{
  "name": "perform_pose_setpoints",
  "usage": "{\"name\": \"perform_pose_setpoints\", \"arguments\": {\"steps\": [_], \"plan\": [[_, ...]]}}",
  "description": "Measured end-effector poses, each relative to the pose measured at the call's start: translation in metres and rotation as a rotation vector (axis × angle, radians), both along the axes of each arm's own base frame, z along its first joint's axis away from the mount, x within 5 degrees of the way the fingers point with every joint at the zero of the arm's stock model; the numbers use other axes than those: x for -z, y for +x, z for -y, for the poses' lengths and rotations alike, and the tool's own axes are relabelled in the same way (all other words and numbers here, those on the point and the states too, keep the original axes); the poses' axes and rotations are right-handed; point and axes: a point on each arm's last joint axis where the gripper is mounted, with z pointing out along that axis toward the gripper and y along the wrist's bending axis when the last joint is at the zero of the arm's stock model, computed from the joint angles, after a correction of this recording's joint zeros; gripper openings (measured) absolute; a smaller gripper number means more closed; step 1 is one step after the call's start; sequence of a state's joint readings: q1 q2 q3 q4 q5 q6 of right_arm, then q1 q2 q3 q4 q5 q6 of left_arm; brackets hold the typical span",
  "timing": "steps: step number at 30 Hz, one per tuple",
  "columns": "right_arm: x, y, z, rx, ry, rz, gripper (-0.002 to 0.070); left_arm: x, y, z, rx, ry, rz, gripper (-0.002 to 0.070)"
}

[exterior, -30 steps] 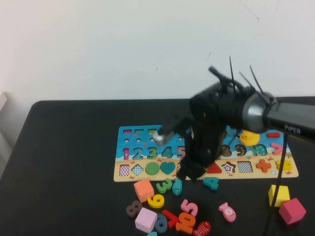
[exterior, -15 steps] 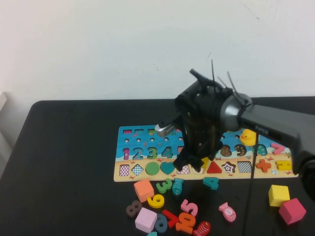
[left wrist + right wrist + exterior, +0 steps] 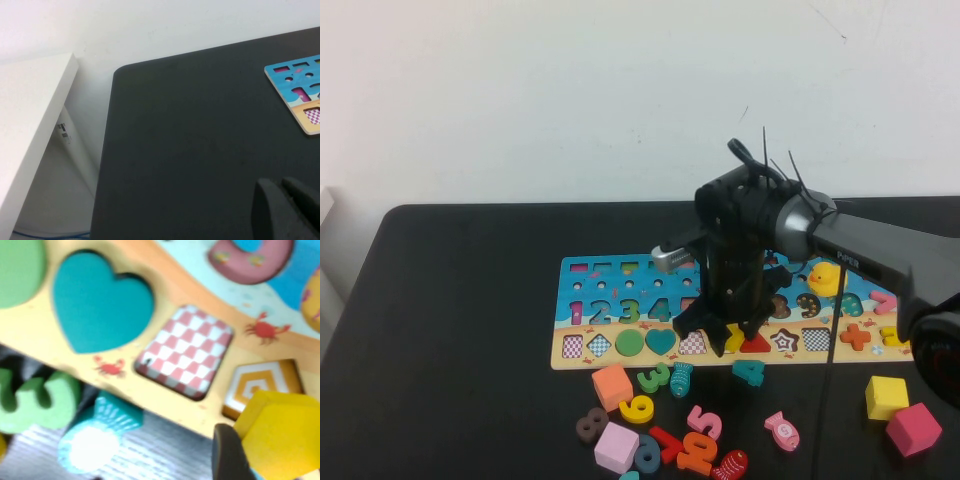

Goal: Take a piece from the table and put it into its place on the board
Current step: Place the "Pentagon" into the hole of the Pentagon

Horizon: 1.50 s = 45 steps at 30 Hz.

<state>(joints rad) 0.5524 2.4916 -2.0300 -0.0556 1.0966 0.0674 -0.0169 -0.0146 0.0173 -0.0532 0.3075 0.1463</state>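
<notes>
Holding yellow piece (image 3: 280, 432) over board (image 3: 620, 355), right tool (image 3: 732, 335)

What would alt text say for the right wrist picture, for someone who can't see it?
Close-up: the right end effector holds a yellow pentagon piece just over its orange-striped slot on the puzzle board. Beside it sit an empty red-checked slot and a teal heart; a green 3 lies on the table.

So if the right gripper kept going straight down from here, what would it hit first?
Probably the board: the right gripper holds a yellow piece just over the orange-striped slot.
</notes>
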Motion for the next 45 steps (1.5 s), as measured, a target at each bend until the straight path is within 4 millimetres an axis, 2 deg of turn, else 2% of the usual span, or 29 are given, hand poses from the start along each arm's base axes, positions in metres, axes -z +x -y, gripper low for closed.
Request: {"name": "perform_pose_setpoints", "arguments": {"steps": [31,45], "plan": [[0.0013,0.0052,-0.0006,-0.034,0.039,0.031,0.0375,0.0,0.0,0.0001,0.0,-0.002,0.0,-0.0001],[0.0013,0.0052,-0.0003,0.005,0.038,0.031,0.0375,0.0,0.0,0.0001,0.0,-0.002,0.0,-0.0001]]}}
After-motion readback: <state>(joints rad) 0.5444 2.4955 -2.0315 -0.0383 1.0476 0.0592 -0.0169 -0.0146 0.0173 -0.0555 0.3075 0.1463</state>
